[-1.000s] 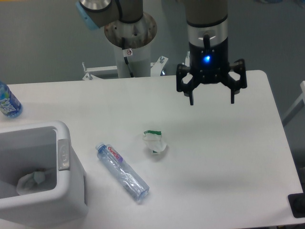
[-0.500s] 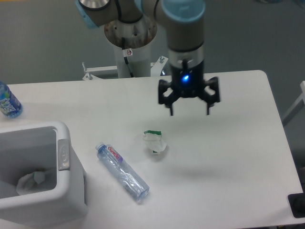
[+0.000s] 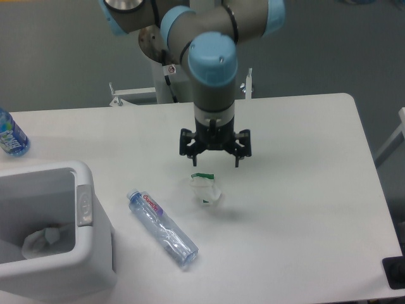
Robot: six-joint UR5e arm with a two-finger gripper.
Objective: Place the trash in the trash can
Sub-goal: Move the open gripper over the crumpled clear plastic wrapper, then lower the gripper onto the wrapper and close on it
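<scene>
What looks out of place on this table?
A crumpled wrapper and a clear bottle lying on its side sit loose on the table, outside the trash can. The open hand hovers above the wrapper.

a white table fills the view. at its far left edge sits a blue-labelled bottle, partly cut off, perhaps lying down.

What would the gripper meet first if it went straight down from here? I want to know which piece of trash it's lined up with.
Most likely the crumpled wrapper: the gripper, jaws open, hangs just above it. Depth from this single view is uncertain.
</scene>
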